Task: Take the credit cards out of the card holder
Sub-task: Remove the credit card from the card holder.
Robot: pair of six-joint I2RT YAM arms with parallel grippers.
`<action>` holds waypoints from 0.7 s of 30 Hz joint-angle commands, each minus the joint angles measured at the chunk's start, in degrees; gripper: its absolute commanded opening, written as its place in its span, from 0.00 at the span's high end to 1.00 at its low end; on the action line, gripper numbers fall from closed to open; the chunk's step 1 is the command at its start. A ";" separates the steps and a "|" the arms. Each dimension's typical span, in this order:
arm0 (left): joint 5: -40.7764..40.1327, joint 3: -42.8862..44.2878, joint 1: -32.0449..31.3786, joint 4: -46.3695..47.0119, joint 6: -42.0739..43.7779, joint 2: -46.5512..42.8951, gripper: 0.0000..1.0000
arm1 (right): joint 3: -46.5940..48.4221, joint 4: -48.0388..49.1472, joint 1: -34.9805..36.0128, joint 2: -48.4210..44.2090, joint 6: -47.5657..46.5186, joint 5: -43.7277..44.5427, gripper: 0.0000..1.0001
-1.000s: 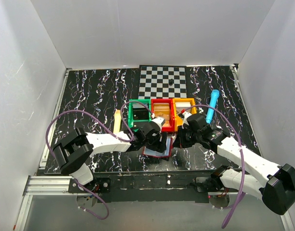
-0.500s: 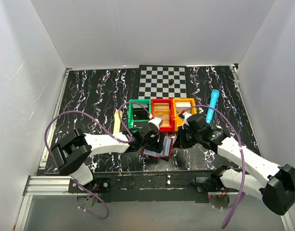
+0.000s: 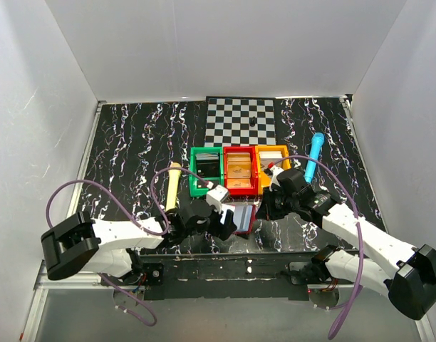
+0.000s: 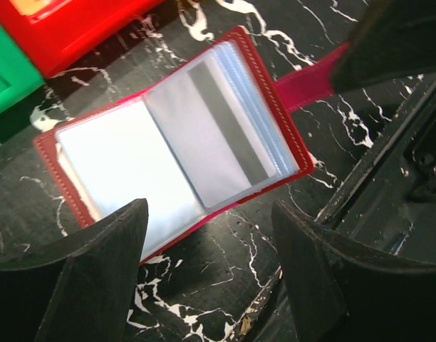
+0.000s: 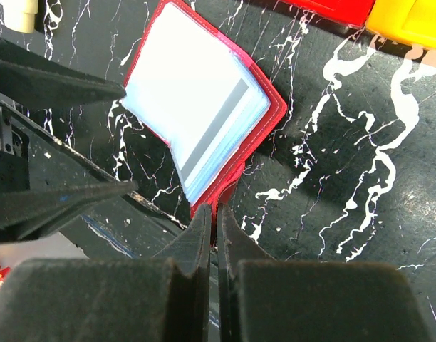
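The card holder (image 4: 175, 153) lies open and flat just below the left gripper (image 4: 207, 217), red-bordered, pale sleeves up, one showing a striped card (image 4: 221, 135). Its red strap seems pinched in the right gripper (image 5: 212, 214).

Black marbled table (image 3: 132, 142) bears chequered mat (image 3: 229, 125), three bins (image 3: 239, 148), thick blue stick (image 3: 315, 157), cream stick (image 3: 173, 184) and open card holder (image 4: 175, 157).

On black, white-veined table (image 3: 132, 135): green bin (image 3: 195, 182), red bin (image 3: 239, 191) and orange bin (image 3: 273, 147), touching in a row. Just behind, checkerboard mat (image 3: 232, 121). Blue cylinder (image 3: 314, 155) right of bins, cream cylinder (image 3: 173, 184) left.
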 commanded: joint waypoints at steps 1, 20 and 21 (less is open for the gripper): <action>-0.90 -0.73 -2.71 6.47 6.72 0.65 0.30 | 2.36 0.73 -0.18 -0.39 -0.35 -1.39 0.99; -9.78 0.59 -7.55 7.53 10.07 9.18 0.34 | 2.36 0.56 -0.26 -0.83 -0.43 -1.74 0.99; -10.04 1.20 -7.73 7.18 10.15 9.71 0.34 | 2.36 0.56 -0.18 -0.83 -0.35 -1.74 0.99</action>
